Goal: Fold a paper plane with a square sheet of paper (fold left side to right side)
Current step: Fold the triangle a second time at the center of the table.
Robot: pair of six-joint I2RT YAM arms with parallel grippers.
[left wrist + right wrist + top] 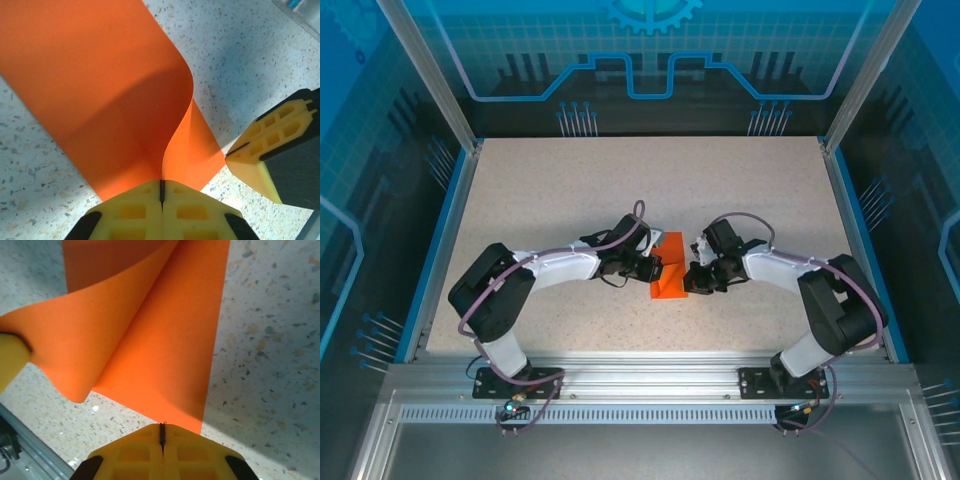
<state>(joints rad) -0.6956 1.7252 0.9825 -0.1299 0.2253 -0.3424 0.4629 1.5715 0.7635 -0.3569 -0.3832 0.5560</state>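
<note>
Fold of left side over right side, mid-step. The square sheet of paper (669,266) lies on the speckled table (570,200) between the two arms, its left part raised in a soft curl above the flat right part. The left gripper (161,185) has its fingers pressed together on the edge of the raised flap, which runs straight into the seam between the pads. The right gripper (161,427) has its fingers together at the near edge of the flat layer; whether that edge lies between the pads or merely against their tips cannot be told. In the left wrist view the right gripper's tip meets the sheet's near right corner. To do the step well, the left arm would carry its edge across and down until it lies on the right edge, corners matched, before any crease is pressed; the bend is round and uncreased at present, so alignment can be corrected. The right gripper should anchor the lower layer without dragging it. Obstacles: the right gripper's own fingers sit at the corner where the flap must land, and the two wrists are close together over the sheet, so a collision is the main risk. The aluminium rail (640,375) at the near edge lies well apart from the work.
</note>
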